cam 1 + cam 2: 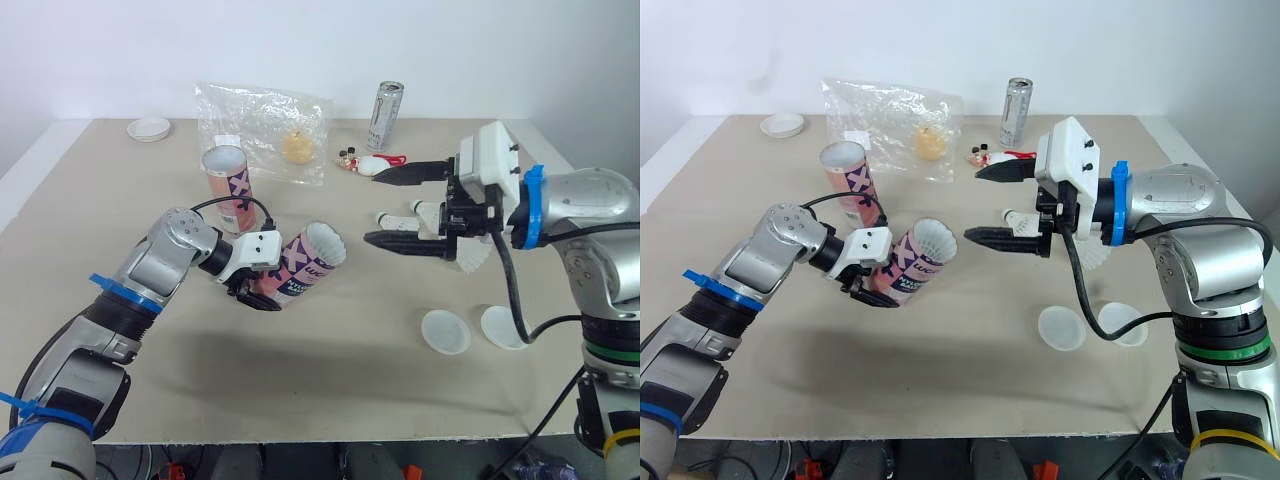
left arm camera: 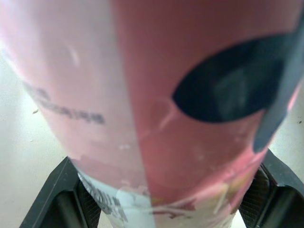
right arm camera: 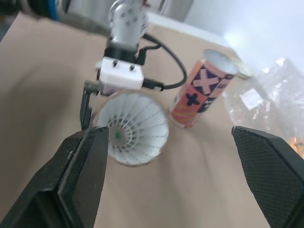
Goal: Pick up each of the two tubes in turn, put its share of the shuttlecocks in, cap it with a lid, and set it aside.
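Two white lids (image 1: 445, 331) lie just beside each other near the front edge of your table (image 1: 300, 380), towards its right corner.

Around the middle of the table your left gripper (image 1: 256, 292) is clamped on the lower end of a pink tilted tube (image 1: 303, 265), whose mouth is turned towards your right gripper (image 1: 372, 207). The left wrist view gives you what the head views cannot. One black finger (image 2: 52, 199) presses on each side of the tube wall, and there is a line of small print on the label, too blurred to read.

The right wrist view looks straight into the mouth. A shuttlecock (image 3: 134, 127) sits inside with its white feather skirt fanned out to the rim.

Your right gripper has its fingers spread wide and holds nothing. It faces the tube's mouth but stays apart from it. More shuttlecocks (image 1: 470, 262) lie on the table behind it, partly hidden.

The standing tube (image 1: 228, 185) is upright on the far left part of the table, behind the tilted one. Its mouth is open, and its pink label carries black X and plus marks. The lettering on the tilted tube's side cannot be made out.

Along the far edge you have a plastic bag (image 1: 265, 125), a can (image 1: 387, 115) whose print is unreadable, and a small dish (image 1: 149, 128) near the far left corner.
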`<state>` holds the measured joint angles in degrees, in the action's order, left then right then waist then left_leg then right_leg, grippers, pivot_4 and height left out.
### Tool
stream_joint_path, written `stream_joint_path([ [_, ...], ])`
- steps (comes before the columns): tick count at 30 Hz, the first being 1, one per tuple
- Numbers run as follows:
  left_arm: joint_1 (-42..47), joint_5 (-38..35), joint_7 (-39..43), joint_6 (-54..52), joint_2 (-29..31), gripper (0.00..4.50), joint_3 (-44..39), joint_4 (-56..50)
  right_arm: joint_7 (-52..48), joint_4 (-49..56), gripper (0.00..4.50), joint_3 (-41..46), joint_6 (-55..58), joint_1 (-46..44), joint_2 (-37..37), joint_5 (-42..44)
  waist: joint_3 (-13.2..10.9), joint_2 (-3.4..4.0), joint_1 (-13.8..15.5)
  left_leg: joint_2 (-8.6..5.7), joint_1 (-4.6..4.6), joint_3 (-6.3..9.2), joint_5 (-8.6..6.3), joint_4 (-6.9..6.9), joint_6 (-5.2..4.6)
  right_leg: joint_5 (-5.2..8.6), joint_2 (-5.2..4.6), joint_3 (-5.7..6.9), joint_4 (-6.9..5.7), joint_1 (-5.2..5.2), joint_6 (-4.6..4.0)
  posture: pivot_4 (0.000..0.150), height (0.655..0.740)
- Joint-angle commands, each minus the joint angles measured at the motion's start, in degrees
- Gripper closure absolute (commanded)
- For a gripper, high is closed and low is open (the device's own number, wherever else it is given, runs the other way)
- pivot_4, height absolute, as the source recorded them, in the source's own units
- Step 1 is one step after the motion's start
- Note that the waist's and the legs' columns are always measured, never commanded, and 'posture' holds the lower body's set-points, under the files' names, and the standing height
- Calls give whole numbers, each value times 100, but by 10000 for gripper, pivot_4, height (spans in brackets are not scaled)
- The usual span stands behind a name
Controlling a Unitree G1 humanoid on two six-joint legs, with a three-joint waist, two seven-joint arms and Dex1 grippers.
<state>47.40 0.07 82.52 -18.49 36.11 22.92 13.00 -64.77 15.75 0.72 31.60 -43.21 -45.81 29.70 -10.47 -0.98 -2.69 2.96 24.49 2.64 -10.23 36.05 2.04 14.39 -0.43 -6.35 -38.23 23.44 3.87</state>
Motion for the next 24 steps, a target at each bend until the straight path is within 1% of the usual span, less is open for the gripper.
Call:
stream_joint_path([
  [1, 136, 63, 21, 91, -40, 12520, 52, 43, 150, 55, 17628, -17, 59, -154, 119, 54, 0, 0, 0, 0, 1, 0, 0, 0, 0, 0, 0, 0, 0, 1, 0, 1500, 7400],
  [2, 142, 67, 27, 97, -43, 12520, 53, 50, 127, 33, 21936, -101, 57, -203, 143, 25, 0, 0, 2, 0, 1, -1, 0, 0, 0, 0, 0, 0, 0, 1, 1, 1500, 7400],
  [3, 151, 71, 32, 106, -46, 12520, 54, 62, 115, -4, 27608, -193, 41, -265, 177, -24, 0, 0, 1, 0, 2, 0, 0, 0, 0, 1, 0, 0, 0, 1, 1, 1500, 7400],
  [6, 175, 85, 54, 130, -55, 12520, 60, 87, -62, -141, 41801, -567, -48, -444, 191, -262, 0, 1, 0, -1, 2, -1, 0, 0, 0, 1, 0, 0, 0, 2, 1, 1500, 7400],
  [7, 182, 86, 63, 123, -59, 12520, 62, 81, -154, -195, 44659, -718, -127, -502, 184, -374, 0, 0, 5, -1, 2, -1, 0, 0, 0, 1, 0, 0, 0, 2, 1, 1500, 7400],
  [9, 195, 93, 82, 111, -69, 12520, 63, 71, -290, -307, 44659, -976, -224, -628, 219, -556, 0, 0, 6, 0, 2, 0, 0, 0, 0, 1, 0, 2, 1, 2, 1, 1500, 7400],
  [13, 263, 112, 131, 87, -112, 12520, 68, 73, -891, -669, 44659, -1878, -602, -1102, 278, -1217, -1, 1, 0, -1, 3, -1, 0, 1, 0, 1, 0, 0, 0, 5, 2, 1500, 7400],
  [16, 290, 120, 154, 79, -147, 12520, 68, 85, -1269, -1105, 44659, -2381, -762, -1578, 495, -1577, -1, 2, -6, 0, 4, -1, 0, 1, 0, 1, 0, 1, 0, 7, 1, 1500, 7400],
  [19, 290, 114, 168, 71, -165, 12520, 72, 80, -1607, -1541, 44659, -2694, -1052, -1958, 697, -1897, -2, 3, -4, 0, 6, -1, 0, -2, 0, 2, 1, 1, 0, 11, 0, 1500, 7400],
  [24, 259, 99, 159, 45, -190, 12520, 87, 40, -2044, -2467, 44659, -3117, -1355, -2623, 1246, -2345, -2, 4, -4, 0, 8, -1, 0, -8, 0, 4, 1, 1, -2, 14, -2, 1500, 7400],
])
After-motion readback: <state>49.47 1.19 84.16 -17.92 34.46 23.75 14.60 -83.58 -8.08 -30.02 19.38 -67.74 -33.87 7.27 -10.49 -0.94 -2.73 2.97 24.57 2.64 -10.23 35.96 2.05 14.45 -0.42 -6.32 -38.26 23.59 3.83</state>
